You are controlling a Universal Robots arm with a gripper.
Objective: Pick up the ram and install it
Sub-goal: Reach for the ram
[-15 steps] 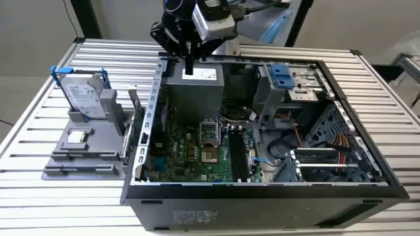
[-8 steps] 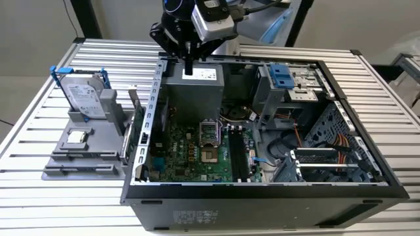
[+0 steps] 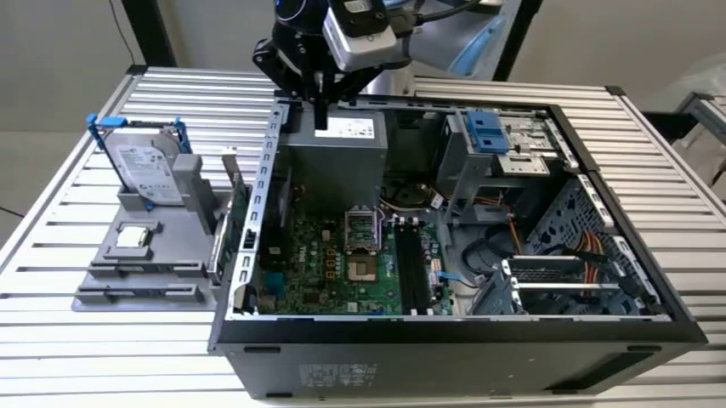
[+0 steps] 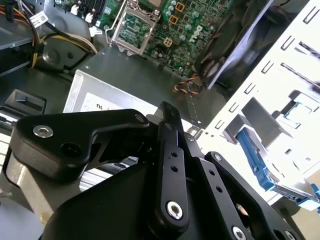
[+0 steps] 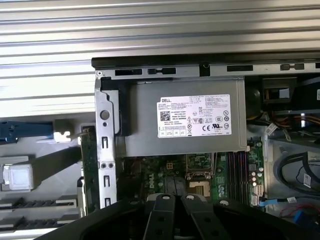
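Note:
The ram (image 3: 230,200) is a thin green board standing on edge at the gray fixture's (image 3: 136,285) right side, just outside the open computer case's wall (image 3: 263,195). In the first wrist view the ram (image 5: 89,165) sits beside that metal wall. My gripper (image 3: 321,117) hangs over the case's back edge, above the gray power supply (image 3: 335,149), to the exterior view's right of the ram and apart from it. Its fingers (image 5: 165,207) look shut with nothing between them. The black memory slots (image 3: 411,268) lie on the green motherboard (image 3: 329,263).
A silver hard drive in a blue frame (image 3: 148,166) and a small square processor chip (image 3: 136,236) sit in the fixture. Cables (image 3: 590,246) and a drive cage (image 3: 505,144) fill the case's right side. The slatted table (image 3: 102,357) extends around the case.

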